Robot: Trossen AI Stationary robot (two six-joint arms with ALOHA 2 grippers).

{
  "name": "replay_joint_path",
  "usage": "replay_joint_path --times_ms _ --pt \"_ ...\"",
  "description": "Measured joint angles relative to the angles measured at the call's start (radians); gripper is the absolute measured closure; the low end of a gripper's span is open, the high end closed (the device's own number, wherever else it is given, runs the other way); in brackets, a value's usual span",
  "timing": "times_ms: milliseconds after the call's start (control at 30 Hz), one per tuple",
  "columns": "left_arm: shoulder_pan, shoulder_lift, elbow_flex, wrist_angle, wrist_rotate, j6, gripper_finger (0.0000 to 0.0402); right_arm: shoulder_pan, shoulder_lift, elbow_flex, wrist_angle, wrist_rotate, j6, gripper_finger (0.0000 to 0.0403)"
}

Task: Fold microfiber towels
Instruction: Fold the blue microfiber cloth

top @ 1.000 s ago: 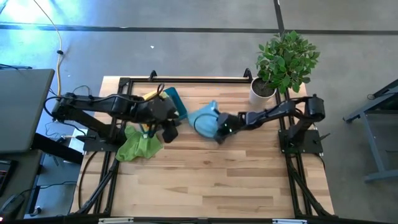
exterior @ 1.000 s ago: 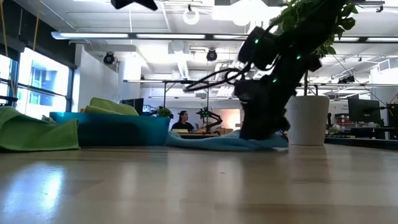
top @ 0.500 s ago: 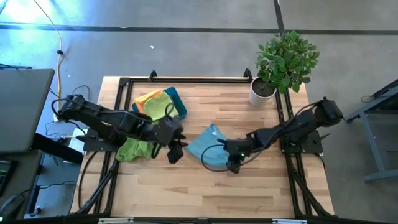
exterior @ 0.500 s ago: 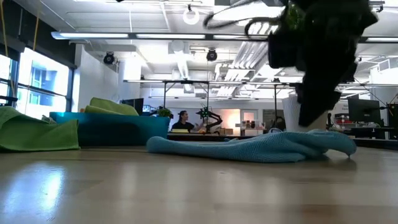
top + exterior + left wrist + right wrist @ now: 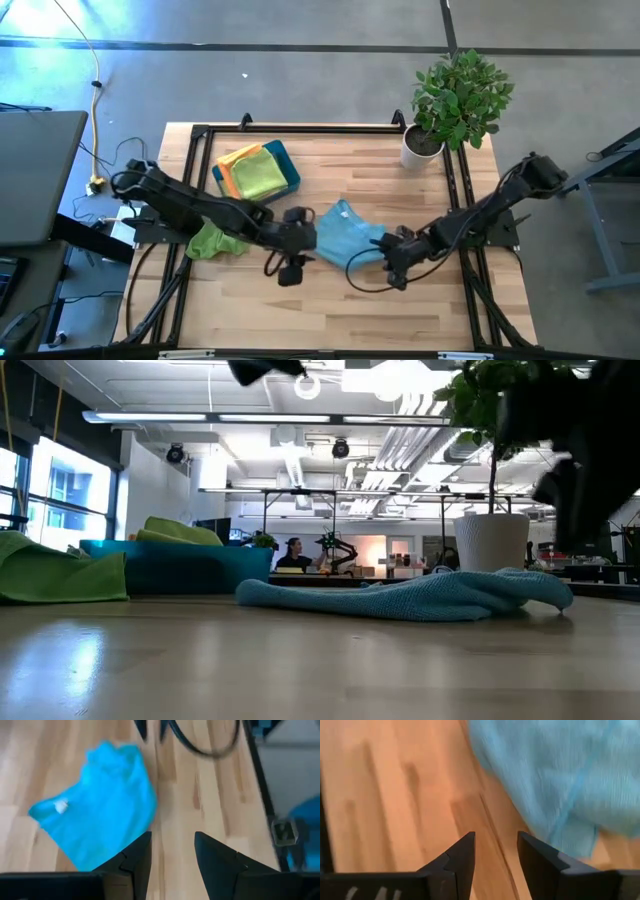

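Note:
A light blue microfiber towel [image 5: 345, 235] [image 5: 420, 595] lies rumpled on the wooden table's middle, with no gripper on it. My left gripper [image 5: 286, 270] [image 5: 172, 836] hovers open just left of it, nothing between the fingers. My right gripper [image 5: 398, 274] [image 5: 496, 835] hovers open at the towel's right near corner, also with nothing between its fingers. A lime green towel [image 5: 215, 240] lies bunched near the left edge. A teal tray [image 5: 290, 172] at the far left holds yellow, orange and green towels [image 5: 255, 170].
A potted plant [image 5: 455, 95] in a white pot [image 5: 490, 550] stands at the far right corner. A black frame [image 5: 300, 128] runs along the table's far and side edges. The near half of the table [image 5: 330, 310] is bare wood.
The blue towel went with my right gripper from beside the tray toward the near edge and now lies spread wider in the middle. My right gripper then rose and moved right, clear of it. My left gripper came from the tray rightward and down to the towel's left side.

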Motion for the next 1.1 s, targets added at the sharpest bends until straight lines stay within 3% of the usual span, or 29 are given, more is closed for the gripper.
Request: replay_joint_path --times_ms 200,533,700,1100 --pt "0.067 0.093 -0.002 0.034 0.104 0.074 0.0264 0.003 -0.033 -0.096 0.003 -0.029 0.062 0.0265" --pt "0.165 0.179 -0.001 0.063 0.282 0.227 0.0264 0.000 -0.068 -0.198 0.079 0.095 -0.274 0.0265" --pt "0.207 0.179 -0.002 0.063 0.297 0.299 0.0264 0.001 -0.068 -0.278 0.242 0.101 -0.354 0.0265" --pt "0.327 0.219 -0.002 0.155 0.313 0.390 0.0264 -0.038 0.014 -0.351 0.502 0.148 -0.318 0.0274"
